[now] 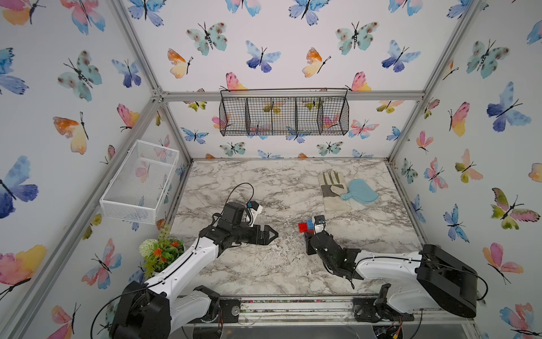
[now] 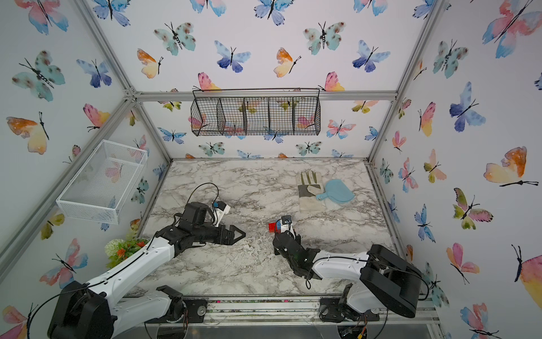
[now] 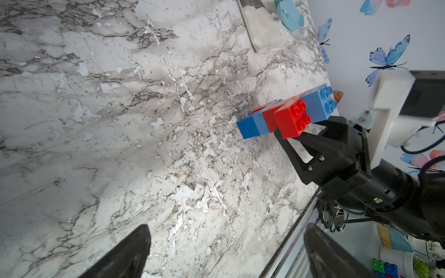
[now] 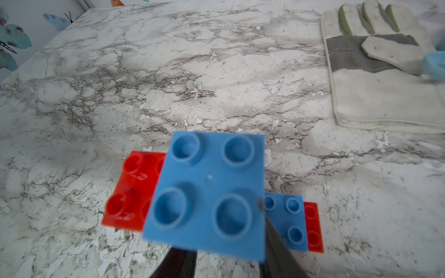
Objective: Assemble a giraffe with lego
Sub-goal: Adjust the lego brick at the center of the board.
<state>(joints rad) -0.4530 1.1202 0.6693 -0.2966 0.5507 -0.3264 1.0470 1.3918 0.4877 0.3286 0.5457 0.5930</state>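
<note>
Butterfly-print walls in a metal frame close in a marble worktop (image 1: 264, 273). On the left wall hangs a white mesh basket (image 1: 129, 211), and below it, by the worktop's left edge, sits a small plant (image 1: 161, 251) with orange flowers. Next comes the left tool (image 1: 274, 234), low over the marble and pointing toward the middle. The left wrist view shows its fingers (image 3: 134, 250) spread well apart with only bare marble between them, so it is open and holds nothing. On the back wall, about midway across, hangs a black wire basket (image 1: 283, 117).

Right of centre on the worktop stands the giraffe (image 1: 303, 226), a part-built stack of red and blue lego bricks, well apart from the left tool. Seen from the right wrist, a square blue brick (image 4: 207, 192) is topmost, studs up, on a red brick (image 4: 130, 192) that juts out to one side. Lower down, a second blue brick (image 4: 289, 216) and a lower red brick (image 4: 313, 228) stick out on the other side.

The right tool (image 1: 308, 233) has the giraffe in its grip. One finger (image 4: 277, 240) lies against the square blue brick's edge, and its partner is partly hidden under that brick. Further right and toward the back lies a work glove (image 1: 333, 190), flat, with a pale blue paddle (image 1: 362, 192) resting partly on it.
</note>
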